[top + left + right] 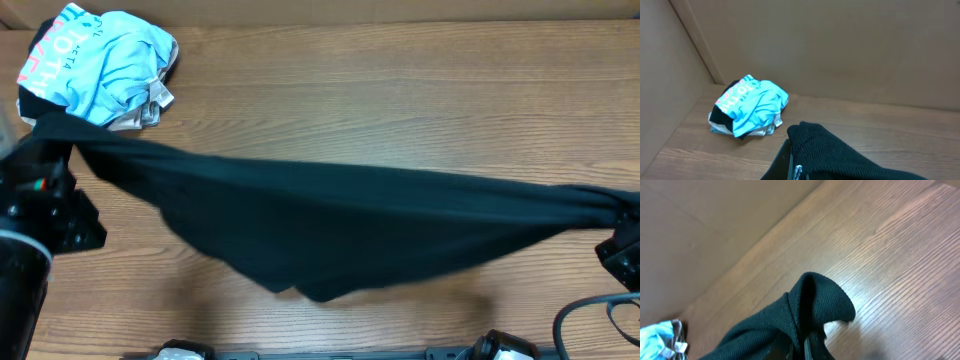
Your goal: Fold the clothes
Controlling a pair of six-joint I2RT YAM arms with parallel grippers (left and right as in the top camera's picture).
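Note:
The black polo shirt (330, 225) hangs stretched across the table between both grippers, its middle sagging toward the front edge. My left gripper (52, 135) is shut on its left end at the far left; the left wrist view shows the knit fabric (840, 152) bunched over the jaws (795, 170). My right gripper (622, 212) is shut on its right end at the far right; the right wrist view shows a fold of fabric (815, 305) pinched between the fingers (807, 347). Collar, logo and label are hidden.
A crumpled light-blue T-shirt (105, 65) with pink-and-white lettering lies at the back left corner, also in the left wrist view (747, 105). Cardboard walls (830, 45) stand behind and to the left. Wooden tabletop (400, 100) lies beyond the shirt.

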